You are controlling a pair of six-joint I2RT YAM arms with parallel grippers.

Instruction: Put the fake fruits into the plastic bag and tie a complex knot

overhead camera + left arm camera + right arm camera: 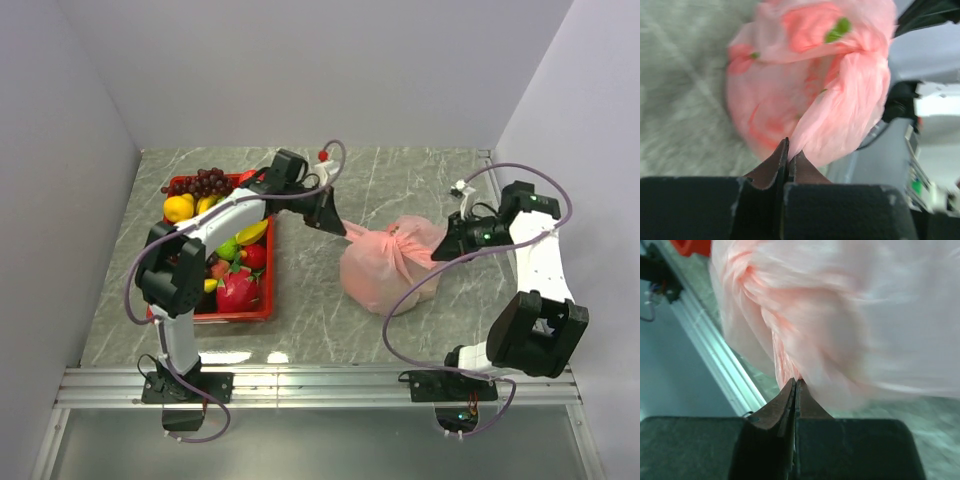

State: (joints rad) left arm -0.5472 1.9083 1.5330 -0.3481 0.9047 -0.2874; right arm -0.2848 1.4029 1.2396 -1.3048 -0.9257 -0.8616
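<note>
**A:** What do the left jaws have?

**B:** They are pressed together on a flap of thin film from the plastic bag (790, 100), pinched right at the tips. The right jaws are pressed together too, nipping a twisted strand of the same film from the opposite side.

**A:** How does the bag look?

**B:** It is pink, crinkly and translucent, and swollen into a round lump. Through the film the left wrist view shows reddish shapes and a few green specks (840, 27). I cannot tell which fruits they are. The right wrist view is blurred and shows only pale folds.

**A:** Where does it sit?

**B:** It sits on the grey marbled worktop (330, 320), between the two arms and just right of the red tray (255, 312). The knot (397, 232) stands on top as a gathered bunch, with one jaw pair pulling at each side.

**A:** And further back?

**B:** The tray holds more fake fruits. A pink dragon fruit (235, 290) lies nearest, then a red apple (253, 256), then a yellow lemon (178, 207). Purple grapes (200, 182) lie at the far end.
</note>
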